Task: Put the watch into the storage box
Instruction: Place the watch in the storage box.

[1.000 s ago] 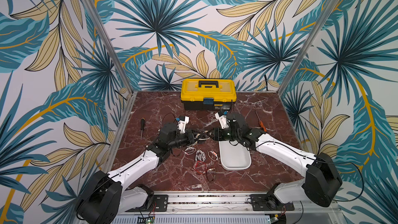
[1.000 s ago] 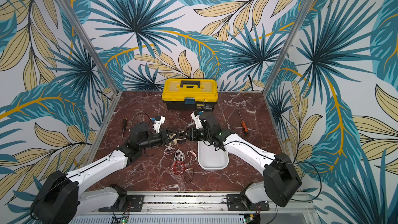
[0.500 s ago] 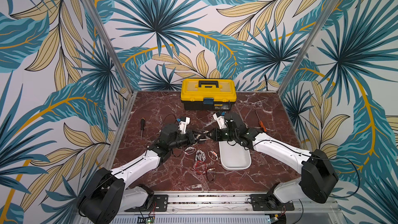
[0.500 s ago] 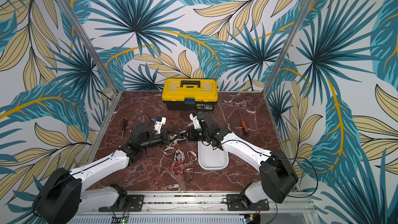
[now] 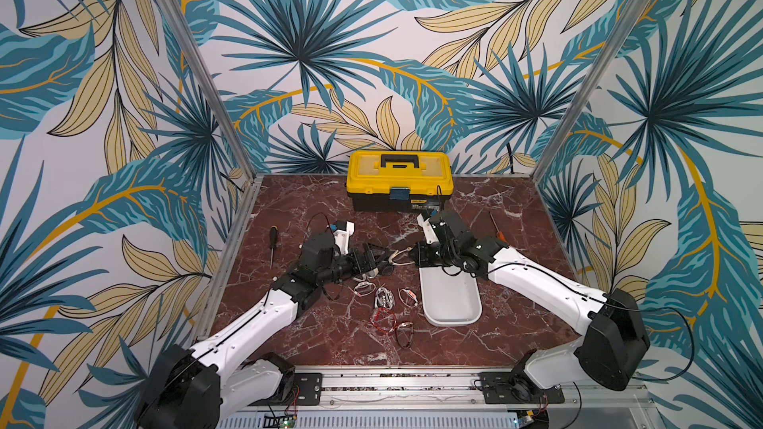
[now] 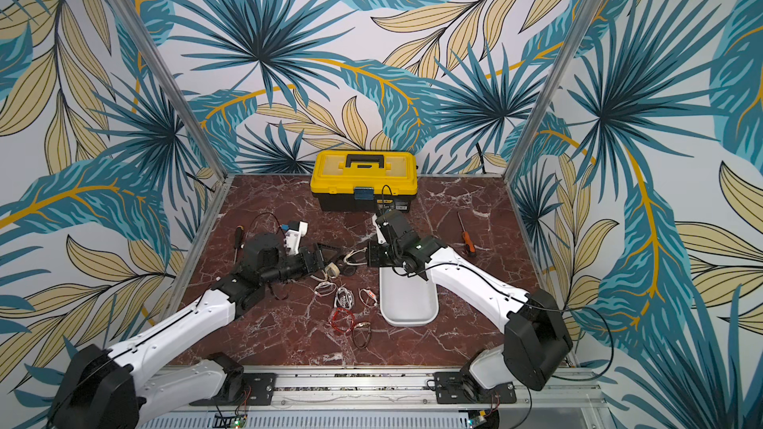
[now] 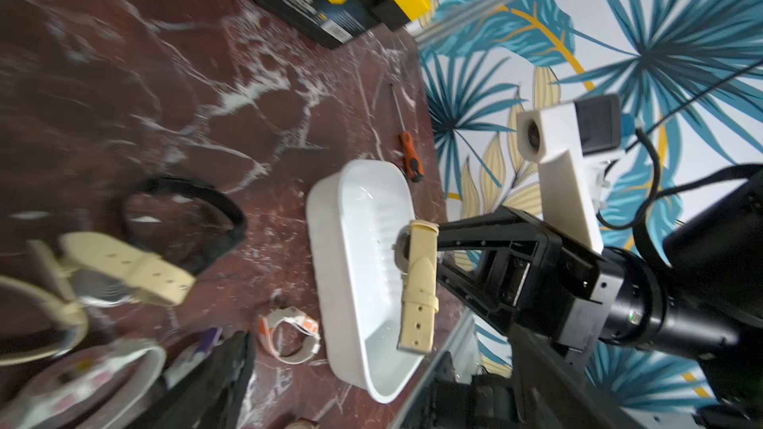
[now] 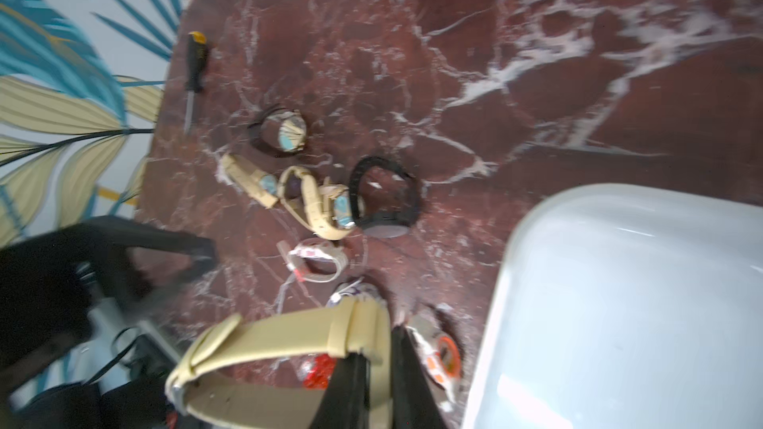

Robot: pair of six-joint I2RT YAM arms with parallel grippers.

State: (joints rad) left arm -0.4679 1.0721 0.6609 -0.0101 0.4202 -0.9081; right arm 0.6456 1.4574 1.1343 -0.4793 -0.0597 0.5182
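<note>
Two white-and-black robot arms reach inward over a dark red marble table (image 5: pixel 508 323), seen from above in both top views.

The right gripper (image 5: pixel 412 257) pinches a cream-strapped watch (image 5: pixel 397 257), its fingers (image 8: pixel 355 385) pressed together on the band close to the case. In the right wrist view the rest of the band curls away from the grip in a loop, lifted off the table. The watch hangs in the air just beside the far end of the storage box (image 5: pixel 450 303) — the end nearer the toolbox — and is not inside it. The storage box is a shallow white tray with rounded corners; its far end lies beneath the right arm's wrist.

The left gripper (image 5: pixel 373 260) faces the watch from the opposite side, close to it but apart, with its fingers spread wide and nothing between them.

Loose watches (image 5: pixel 384 303) lie scattered on the table between the arms, just beside the long side of the storage box. A black watch (image 8: pixel 384 200) lies among cream ones near the left gripper.

A yellow-lidded black toolbox (image 5: pixel 398 177) stands closed against the back wall. A black screwdriver (image 5: pixel 272 241) lies on the left arm's side of the table, and an orange-handled screwdriver (image 5: pixel 497 233) lies on the right arm's side — both well apart from the watch.
</note>
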